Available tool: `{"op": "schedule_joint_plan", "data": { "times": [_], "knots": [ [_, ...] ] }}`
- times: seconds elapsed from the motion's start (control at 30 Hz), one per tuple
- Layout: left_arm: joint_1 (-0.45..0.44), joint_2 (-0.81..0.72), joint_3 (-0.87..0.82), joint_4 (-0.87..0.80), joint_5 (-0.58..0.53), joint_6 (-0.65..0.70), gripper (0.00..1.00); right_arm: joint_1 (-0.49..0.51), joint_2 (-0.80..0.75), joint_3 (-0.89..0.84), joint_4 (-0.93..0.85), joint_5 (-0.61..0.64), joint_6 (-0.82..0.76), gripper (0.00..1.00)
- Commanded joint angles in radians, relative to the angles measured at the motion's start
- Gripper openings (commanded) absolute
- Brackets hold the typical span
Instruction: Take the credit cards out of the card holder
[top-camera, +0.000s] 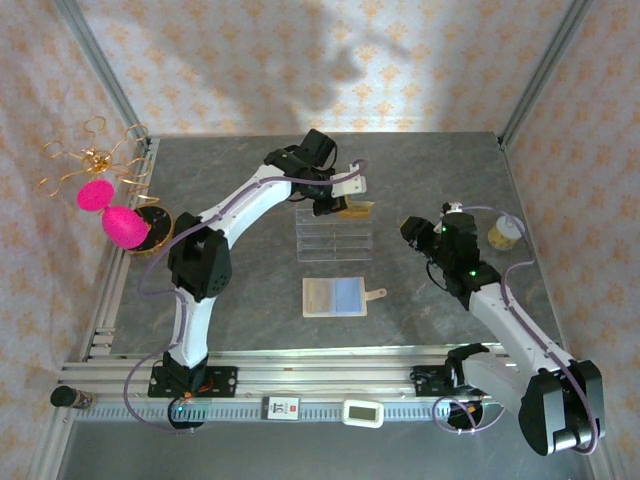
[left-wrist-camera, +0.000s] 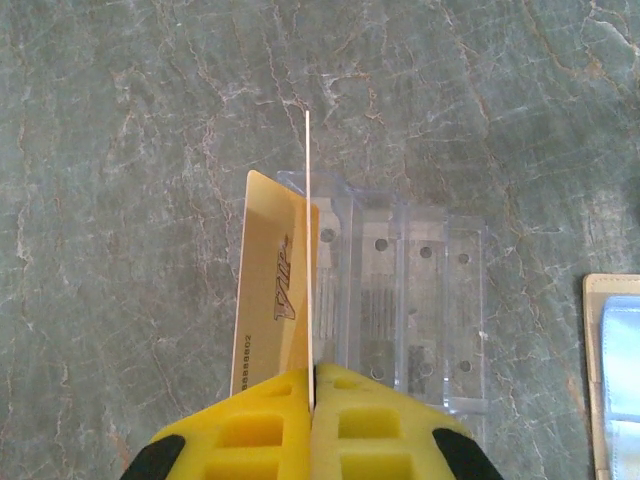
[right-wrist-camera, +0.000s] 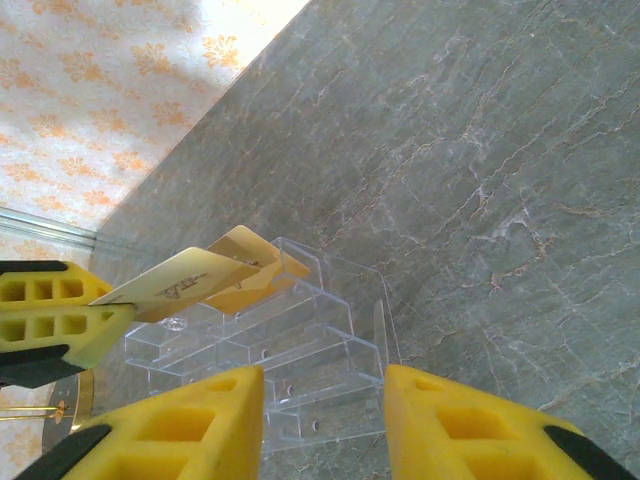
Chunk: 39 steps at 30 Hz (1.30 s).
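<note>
The card holder (top-camera: 335, 297) lies open and flat on the table, beige with a bluish panel; its edge shows in the left wrist view (left-wrist-camera: 615, 380). My left gripper (top-camera: 345, 190) (left-wrist-camera: 312, 372) is shut on a pale gold credit card (left-wrist-camera: 307, 240) (right-wrist-camera: 175, 282), held just over the far end of a clear slotted tray (top-camera: 335, 237) (left-wrist-camera: 420, 300) (right-wrist-camera: 300, 350). A second gold credit card (left-wrist-camera: 268, 290) (right-wrist-camera: 262, 262) (top-camera: 359, 207) stands tilted in the tray's far slot, right beside the held one. My right gripper (top-camera: 413, 232) (right-wrist-camera: 325, 415) hangs open to the tray's right, holding nothing.
A pink object on a gold wire stand (top-camera: 112, 215) sits at the left table edge. A small pale jar (top-camera: 505, 232) stands at the right, behind the right arm. Aluminium rails (top-camera: 300, 372) border the near edge, and papered walls enclose the table.
</note>
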Motion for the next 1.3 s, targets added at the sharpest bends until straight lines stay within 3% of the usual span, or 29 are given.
{"op": "schedule_joint_plan", "data": {
  "times": [0.0,0.7,0.8,0.9,1.1,1.27],
  "knots": [
    [0.005,0.028,0.029,-0.006,0.019,0.031,0.0,-0.005,-0.004,0.041,0.022,-0.009,-0.023,0.35],
    [0.006,0.053,0.017,0.103,-0.025,-0.035,0.0,-0.005,0.009,0.042,0.033,-0.061,-0.032,0.35],
    [0.006,0.049,0.013,0.117,-0.042,-0.062,0.17,-0.005,0.004,0.04,0.034,-0.071,-0.036,0.36],
    [0.003,0.034,-0.004,0.139,-0.06,-0.082,0.26,-0.006,-0.002,0.036,0.033,-0.078,-0.035,0.37],
    [0.001,-0.005,0.003,0.182,-0.078,-0.166,0.31,-0.005,-0.01,0.029,0.04,-0.11,-0.031,0.4],
    [0.003,-0.116,-0.029,0.283,0.007,-0.326,0.39,0.03,0.029,0.025,0.048,-0.208,-0.088,0.48]
  ]
}}
